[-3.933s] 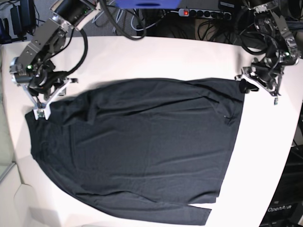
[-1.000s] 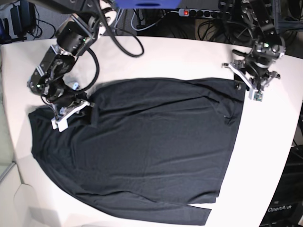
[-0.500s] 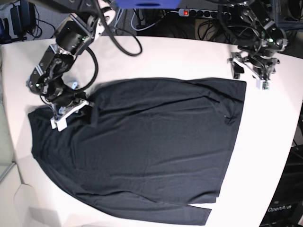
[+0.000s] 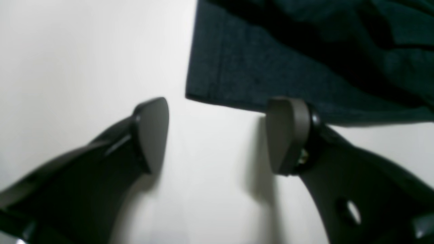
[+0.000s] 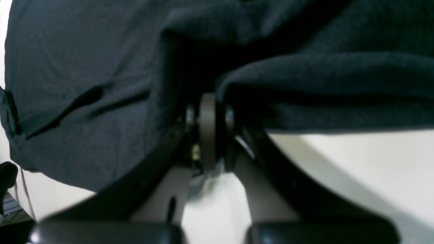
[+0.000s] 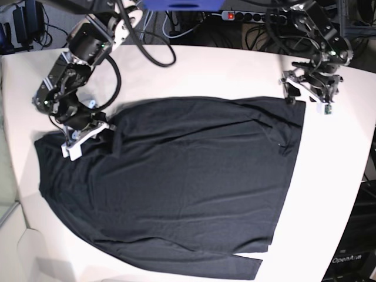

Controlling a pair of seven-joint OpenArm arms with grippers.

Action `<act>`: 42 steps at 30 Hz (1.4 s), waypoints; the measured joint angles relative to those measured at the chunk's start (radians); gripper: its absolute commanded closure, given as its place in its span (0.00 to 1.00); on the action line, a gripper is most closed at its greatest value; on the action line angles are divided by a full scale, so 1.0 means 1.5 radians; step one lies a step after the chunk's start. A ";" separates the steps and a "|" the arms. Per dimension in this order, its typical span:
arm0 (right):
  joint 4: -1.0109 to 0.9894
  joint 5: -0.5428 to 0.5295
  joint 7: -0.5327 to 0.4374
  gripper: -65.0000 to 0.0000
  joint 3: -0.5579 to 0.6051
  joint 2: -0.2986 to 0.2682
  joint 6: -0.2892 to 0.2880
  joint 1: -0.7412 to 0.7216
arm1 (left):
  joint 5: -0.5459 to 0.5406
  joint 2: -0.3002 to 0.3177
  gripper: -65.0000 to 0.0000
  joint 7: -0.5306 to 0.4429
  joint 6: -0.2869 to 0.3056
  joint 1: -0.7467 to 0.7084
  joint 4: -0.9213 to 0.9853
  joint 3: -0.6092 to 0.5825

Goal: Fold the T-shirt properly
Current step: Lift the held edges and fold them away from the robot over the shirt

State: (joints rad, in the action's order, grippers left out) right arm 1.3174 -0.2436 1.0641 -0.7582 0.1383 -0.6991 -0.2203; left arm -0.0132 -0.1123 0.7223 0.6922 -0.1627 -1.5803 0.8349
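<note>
T-shirt (image 6: 176,182) flat on counter (image 6: 205,70); left pincer (image 4: 217,135) spread wide, shirt corner at its 12 o'clock, untouched; right pincer (image 5: 208,132) clamped on shirt's 9 o'clock edge.

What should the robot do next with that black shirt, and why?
Probably slide the left gripper forward and close it on the T-shirt corner: its jaws stand open, empty, just short of that hem, while the right gripper is shut on the fabric's other side.
</note>
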 measured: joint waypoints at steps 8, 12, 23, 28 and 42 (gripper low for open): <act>0.000 -0.003 0.003 1.00 0.001 -0.006 -0.001 0.002 | -0.017 -0.006 0.34 -0.019 0.001 0.032 0.041 0.003; 0.000 -0.003 0.005 1.00 0.001 -0.007 -0.001 0.002 | -0.020 -0.002 0.37 -0.029 0.005 0.042 0.060 0.003; 0.000 -0.003 0.003 1.00 0.001 -0.007 -0.002 0.002 | -0.019 -0.001 1.00 -0.016 0.003 0.040 0.058 0.003; 0.000 -0.003 0.003 1.00 0.001 -0.011 -0.002 0.002 | -0.019 -0.001 1.00 -0.016 0.003 0.040 0.058 0.003; 0.049 0.042 0.038 1.00 0.035 -0.026 -0.002 0.003 | 0.007 0.011 1.00 0.114 0.003 0.131 0.067 0.001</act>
State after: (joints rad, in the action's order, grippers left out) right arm 1.3911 -0.1806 1.1206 -0.7063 0.0998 -0.7017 -0.2165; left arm -0.0029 -0.0963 0.8932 0.6968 0.0338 -1.4796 0.8360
